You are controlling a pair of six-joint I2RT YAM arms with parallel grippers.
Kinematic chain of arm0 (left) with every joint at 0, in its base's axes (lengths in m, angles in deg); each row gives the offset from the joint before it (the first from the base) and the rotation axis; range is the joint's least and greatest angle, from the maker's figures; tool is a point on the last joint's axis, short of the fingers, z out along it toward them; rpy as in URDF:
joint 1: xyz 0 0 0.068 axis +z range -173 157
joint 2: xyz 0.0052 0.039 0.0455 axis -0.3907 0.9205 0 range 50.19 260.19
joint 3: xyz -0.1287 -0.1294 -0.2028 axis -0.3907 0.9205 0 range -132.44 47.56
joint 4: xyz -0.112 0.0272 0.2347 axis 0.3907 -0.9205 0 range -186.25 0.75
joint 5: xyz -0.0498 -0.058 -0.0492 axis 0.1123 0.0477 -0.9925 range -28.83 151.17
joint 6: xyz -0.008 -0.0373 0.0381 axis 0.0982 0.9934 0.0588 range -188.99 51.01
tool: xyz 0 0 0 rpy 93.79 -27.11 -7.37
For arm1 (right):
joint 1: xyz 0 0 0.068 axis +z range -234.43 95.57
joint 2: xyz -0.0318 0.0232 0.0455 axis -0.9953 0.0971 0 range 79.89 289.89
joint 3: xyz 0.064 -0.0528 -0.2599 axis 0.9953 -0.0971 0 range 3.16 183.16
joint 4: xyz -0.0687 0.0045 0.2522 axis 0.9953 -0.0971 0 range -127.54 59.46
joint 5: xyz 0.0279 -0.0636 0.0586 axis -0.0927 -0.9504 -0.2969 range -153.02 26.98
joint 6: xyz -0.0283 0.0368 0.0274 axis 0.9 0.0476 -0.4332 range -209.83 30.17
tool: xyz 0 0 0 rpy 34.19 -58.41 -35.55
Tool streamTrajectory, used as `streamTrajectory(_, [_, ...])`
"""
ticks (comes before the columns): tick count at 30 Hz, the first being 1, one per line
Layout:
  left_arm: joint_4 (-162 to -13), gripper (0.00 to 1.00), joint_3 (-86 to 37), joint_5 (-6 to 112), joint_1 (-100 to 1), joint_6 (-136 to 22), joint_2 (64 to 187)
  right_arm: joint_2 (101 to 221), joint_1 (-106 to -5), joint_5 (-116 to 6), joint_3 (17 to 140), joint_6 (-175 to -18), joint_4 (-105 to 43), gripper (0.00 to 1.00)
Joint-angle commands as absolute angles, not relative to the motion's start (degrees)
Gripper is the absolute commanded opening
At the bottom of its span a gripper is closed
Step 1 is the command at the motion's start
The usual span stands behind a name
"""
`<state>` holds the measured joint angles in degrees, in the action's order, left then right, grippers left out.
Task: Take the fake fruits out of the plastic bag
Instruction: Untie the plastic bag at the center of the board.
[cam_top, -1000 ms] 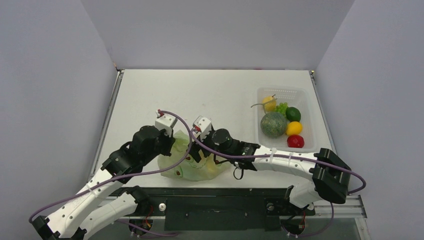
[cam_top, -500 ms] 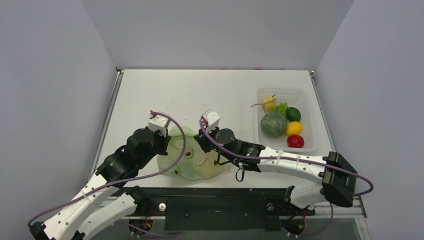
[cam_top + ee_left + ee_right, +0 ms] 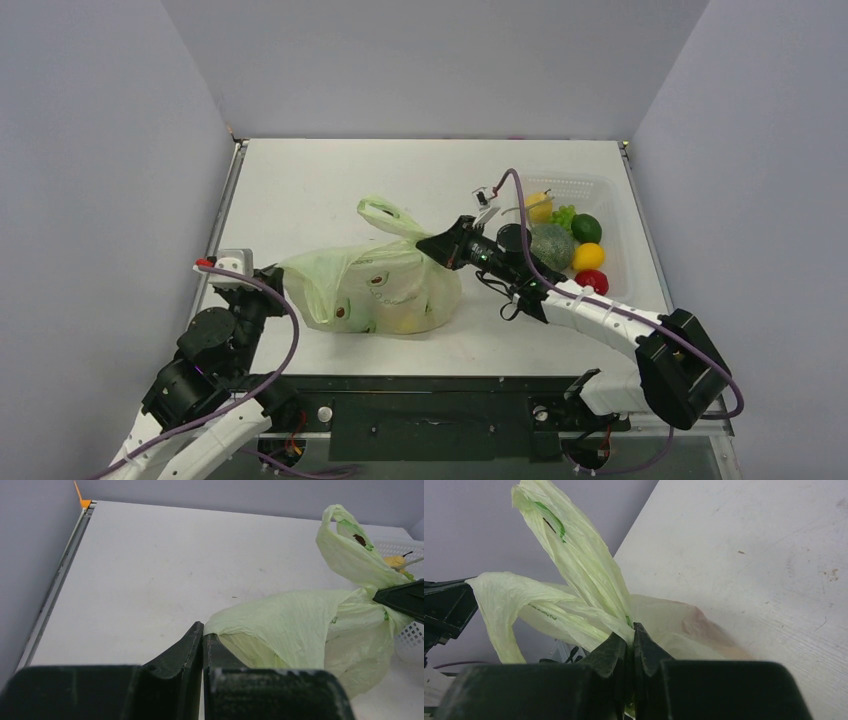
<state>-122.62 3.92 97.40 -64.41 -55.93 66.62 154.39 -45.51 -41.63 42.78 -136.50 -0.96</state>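
The pale green plastic bag (image 3: 372, 292) hangs stretched between my two grippers, bulging low over the table, with one loop handle (image 3: 386, 213) sticking up. My left gripper (image 3: 278, 289) is shut on the bag's left edge (image 3: 235, 617); in the left wrist view its fingertips (image 3: 196, 630) pinch the film. My right gripper (image 3: 426, 243) is shut on the gathered film at the base of the handle (image 3: 574, 550). Fake fruits show only as faint yellowish (image 3: 404, 319) and reddish (image 3: 694, 625) shapes through the bag.
A white mesh basket (image 3: 618, 250) at the right holds a red fruit (image 3: 591, 282), a yellow one (image 3: 588, 256), a green one (image 3: 586, 228), a mottled melon (image 3: 552, 248) and a stemmed pear (image 3: 539, 207). My right forearm passes just in front of it.
My right gripper has shut on the bag. The arms have pulled apart, left one toward the near left, right one toward the basket, lifting and stretching the bag.
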Motion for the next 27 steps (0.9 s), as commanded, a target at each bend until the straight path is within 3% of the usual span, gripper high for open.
streamTrajectory(1, [-120.14,0.0,3.49,103.08,-63.47,-56.77,67.39,156.53,-47.08,-40.09,44.45,-139.48,2.64,0.0])
streamTrajectory(6, [-120.66,0.0,3.23,102.35,-63.49,-56.73,69.1,157.98,-47.1,-39.8,48.05,-136.52,-3.22,0.0])
streamTrajectory(10, [-119.91,0.0,3.55,100.58,-63.5,-57.24,69.17,158.98,-45.98,-41.67,56.56,-127.94,-19.14,0.23])
streamTrajectory(13, [-119.31,0.0,3.76,99.1,-63.46,-57.71,69.34,159.8,-42.97,-47.68,65.21,-117.56,-30.32,0.46])
streamTrajectory(17, [-119.16,0.0,3.72,98.49,-63.43,-57.81,70.14,161.26,-36.63,-58.36,73.16,-108.46,-41.06,0.66])
streamTrajectory(27, [-118.93,0.0,3.79,97.66,-63.41,-58.15,72.09,171.9,-28.65,-84.62,90.63,-100.63,-54.46,0.84])
